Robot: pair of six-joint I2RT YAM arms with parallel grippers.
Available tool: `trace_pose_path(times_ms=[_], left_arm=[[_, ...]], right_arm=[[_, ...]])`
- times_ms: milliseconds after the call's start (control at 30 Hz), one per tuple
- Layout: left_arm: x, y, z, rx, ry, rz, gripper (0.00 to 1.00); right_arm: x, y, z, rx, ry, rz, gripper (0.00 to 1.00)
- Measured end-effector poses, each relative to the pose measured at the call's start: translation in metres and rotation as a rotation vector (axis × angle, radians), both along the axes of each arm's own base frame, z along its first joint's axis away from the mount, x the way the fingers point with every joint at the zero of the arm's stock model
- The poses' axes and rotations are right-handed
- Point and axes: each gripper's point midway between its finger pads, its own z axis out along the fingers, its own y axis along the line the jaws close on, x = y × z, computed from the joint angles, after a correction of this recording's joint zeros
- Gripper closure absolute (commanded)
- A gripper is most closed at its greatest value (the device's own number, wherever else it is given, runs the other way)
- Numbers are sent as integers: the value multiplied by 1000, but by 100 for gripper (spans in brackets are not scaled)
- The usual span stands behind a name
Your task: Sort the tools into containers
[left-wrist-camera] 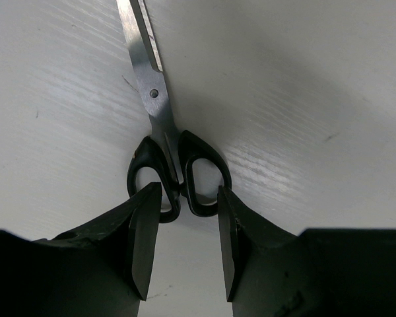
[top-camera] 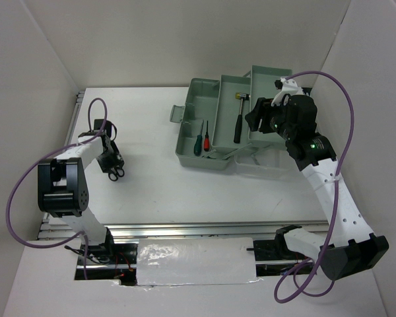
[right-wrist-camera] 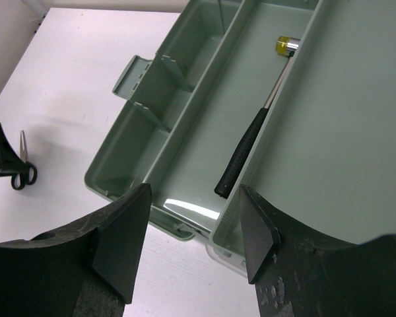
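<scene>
Nearest the lens in the left wrist view: two black fingers [left-wrist-camera: 142,231] of the left gripper [left-wrist-camera: 185,198], half spread, pads still above both handle loops of the scissors [left-wrist-camera: 160,115]. No pinch on them yet, with the scissors lying flat on the table [left-wrist-camera: 317,99], blades pointing away. Not lifted yet, so counts as not sorted.

Right wrist view: right gripper [right-wrist-camera: 195,191] with jaws spread wide and nothing between them, hanging above the near edge of the toolbox [right-wrist-camera: 112,175]. Shows the hammer [right-wrist-camera: 254,135] lying alone in the long middle compartment, yellow head at the far end. Shows also the scissors far to the left on the table, well apart from the box.

Top view: confirms the hammer in the middle compartment. Adds a green screwdriver [top-camera: 198,144] and a red screwdriver [top-camera: 206,140] side by side in the left compartment. Finds no other tool anywhere in view.

Judging from this: three tools in place, scissors the one seen tool left. Needs a lift and a carry across the table to the box.
</scene>
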Motion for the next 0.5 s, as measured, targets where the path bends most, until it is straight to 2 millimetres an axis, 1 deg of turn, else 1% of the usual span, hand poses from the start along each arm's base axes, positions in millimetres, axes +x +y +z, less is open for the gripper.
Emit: trace_pose_path(times_ms=[167,267,333,400,433,500], left_arm=[[-5,-1,-19,-4,55,0,51],[-10,-1,-23,-5,65,0,52],[-9,-1,-24,-4,64,0,52],[-10,0,-24,-3,65,3,55],[-10,0,-25,-3,66,3,63],[-10,1,-25,-6,66,5,77]], right_arm=[[0,0,0,7,3,4,38],[0,-1,-1,8,5,5,40],[0,-1,-4,9,12,4,40],[0,0,-7,8,18,7,40],[-1,0,-8,9,22,9,40],[-1,1,-8,10,24,12,41]])
